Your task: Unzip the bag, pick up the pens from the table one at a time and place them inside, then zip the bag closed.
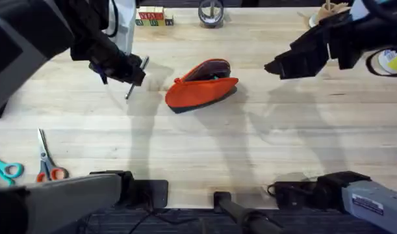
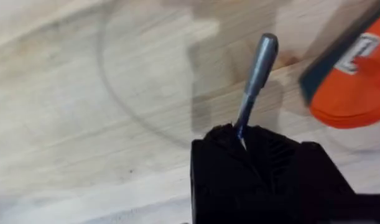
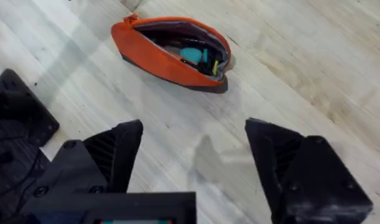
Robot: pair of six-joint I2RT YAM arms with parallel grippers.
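Observation:
The orange bag (image 1: 201, 86) lies at the middle of the table (image 1: 204, 149) with its zipper open. The right wrist view looks into the bag (image 3: 168, 53), where a teal item lies. My left gripper (image 1: 137, 73) hovers to the bag's left, shut on a silver-grey pen (image 1: 136, 79) that slants down toward the wood. In the left wrist view the pen (image 2: 258, 68) sticks out from between the black fingers (image 2: 221, 140), with the bag's end (image 2: 357, 81) close by. My right gripper (image 1: 271, 67) hangs open to the right of the bag, its fingers (image 3: 118, 146) wide apart.
Teal-handled scissors (image 1: 3, 170) and orange-handled scissors (image 1: 49, 170) lie at the front left. Wooden blocks (image 1: 153, 16) and a tape roll (image 1: 211, 12) sit along the far edge. A white and yellow object (image 1: 390, 62) sits at the right edge.

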